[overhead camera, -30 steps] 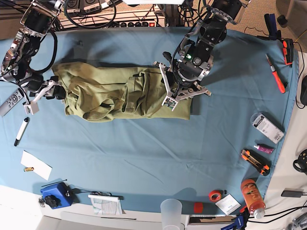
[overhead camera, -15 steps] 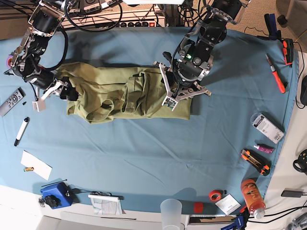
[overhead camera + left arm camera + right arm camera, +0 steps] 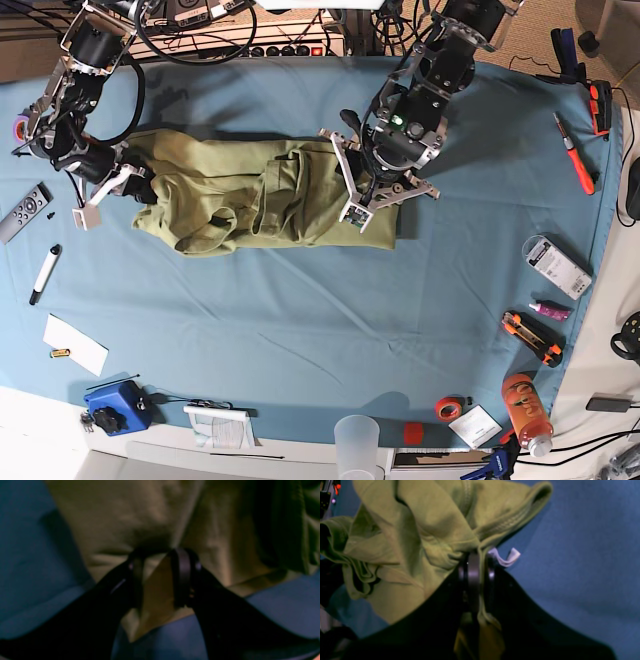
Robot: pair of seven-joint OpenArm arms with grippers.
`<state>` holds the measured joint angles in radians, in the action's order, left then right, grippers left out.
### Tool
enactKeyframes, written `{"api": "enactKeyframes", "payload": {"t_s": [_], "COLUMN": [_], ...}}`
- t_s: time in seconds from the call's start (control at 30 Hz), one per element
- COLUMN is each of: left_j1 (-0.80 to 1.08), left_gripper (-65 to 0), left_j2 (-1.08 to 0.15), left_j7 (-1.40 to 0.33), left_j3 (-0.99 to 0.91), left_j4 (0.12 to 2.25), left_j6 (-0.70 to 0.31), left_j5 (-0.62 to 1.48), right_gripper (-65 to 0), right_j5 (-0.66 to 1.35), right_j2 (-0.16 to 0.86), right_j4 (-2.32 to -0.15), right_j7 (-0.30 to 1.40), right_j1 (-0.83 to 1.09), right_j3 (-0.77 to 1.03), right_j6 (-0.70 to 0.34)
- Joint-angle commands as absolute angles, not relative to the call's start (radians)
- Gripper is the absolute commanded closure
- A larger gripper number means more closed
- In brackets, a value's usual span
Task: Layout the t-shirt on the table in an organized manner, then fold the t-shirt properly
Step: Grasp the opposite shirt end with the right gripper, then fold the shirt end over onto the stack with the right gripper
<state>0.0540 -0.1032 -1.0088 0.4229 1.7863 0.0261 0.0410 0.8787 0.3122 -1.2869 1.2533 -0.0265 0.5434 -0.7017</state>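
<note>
Over on the left of the base view, my right gripper (image 3: 128,185) is clamped tight on the collar end of the t-shirt (image 3: 250,190), olive cloth bunched between my jaws and the small white tag (image 3: 504,558) curling out just beside them. The shirt lies crumpled in a long strip across the middle of the table (image 3: 300,330). Moving right, my left gripper (image 3: 372,205) holds up the far end, jaws partly apart with a fold of fabric pinched between them.
</note>
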Motion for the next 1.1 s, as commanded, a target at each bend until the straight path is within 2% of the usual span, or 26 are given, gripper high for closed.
{"api": "enactKeyframes", "payload": {"t_s": [0.0,0.23,0.43,0.67,0.83,1.07], "left_j1": [0.056,0.061,0.061,0.075,0.101,0.143], "left_gripper": [-18.9,-18.9,-18.9,-18.9,-18.9,-18.9], "left_j2": [-0.097,-0.08,-0.052,-0.054,-0.054,-0.104], "left_j7": [-1.028,-1.063,-1.078,-1.112,-1.138,-1.145], "left_j3": [0.43,0.429,0.429,0.429,0.377,0.127], "left_j4": [1.792,1.821,2.001,2.098,2.098,2.098], "left_j6": [-0.004,-0.012,-0.027,0.035,0.109,0.113], "left_j5": [0.099,0.156,0.186,0.004,-0.14,-0.11], "right_gripper": [0.0,0.0,0.0,0.0,0.0,0.0], "right_j5": [0.839,0.719,0.706,0.757,0.767,0.767], "right_j2": [0.33,0.364,0.433,0.429,0.397,0.33], "right_j4": [-1.296,-1.296,-1.296,-1.312,-1.468,-1.771], "right_j7": [1.238,1.191,1.19,1.264,1.268,1.242], "right_j1": [-0.06,-0.203,-0.258,-0.245,-0.182,-0.078], "right_j3": [0.555,0.61,0.607,0.6,0.51,0.362], "right_j6": [-0.698,-0.698,-0.698,-0.698,-0.698,-0.698]}}
